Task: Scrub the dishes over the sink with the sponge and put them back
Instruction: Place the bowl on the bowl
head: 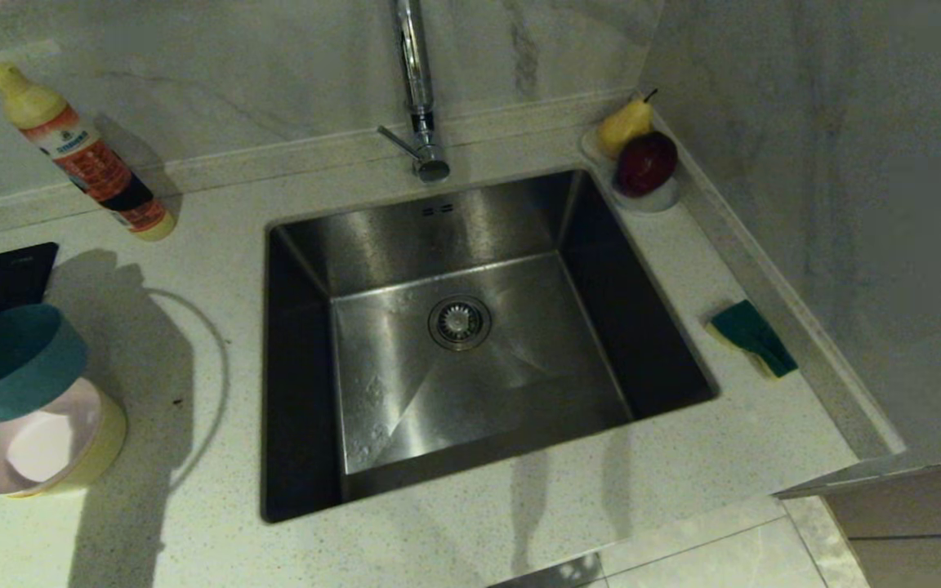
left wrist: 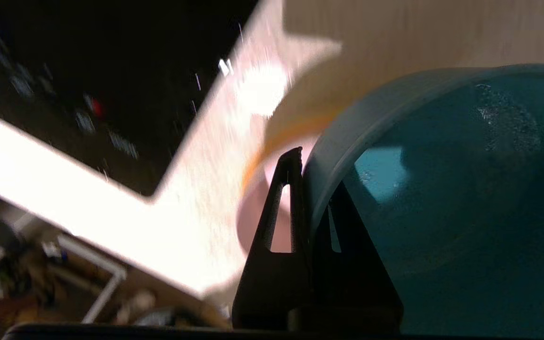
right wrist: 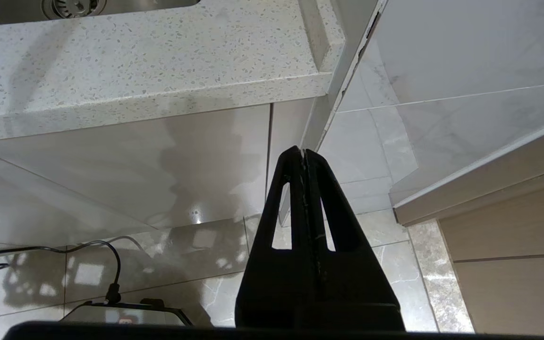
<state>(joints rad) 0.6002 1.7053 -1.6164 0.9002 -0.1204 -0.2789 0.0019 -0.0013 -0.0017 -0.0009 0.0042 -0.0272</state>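
The left gripper (left wrist: pixel 307 160) pinches the blue bowl (head: pixel 17 359) by its rim. The right gripper (right wrist: pixel 304 153) hangs past the counter's front edge, fingers pressed together. The bottle (head: pixel 82 151) label is too blurry to read.

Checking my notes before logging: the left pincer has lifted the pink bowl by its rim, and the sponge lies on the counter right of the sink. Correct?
Not quite: the left pincer grips the blue bowl, as the left wrist view shows. The sponge does lie right of the sink.

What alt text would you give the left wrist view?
The left gripper is shut on the rim of the light blue bowl, tilted above the pink bowl. Pale counter and black stove top lie beyond.
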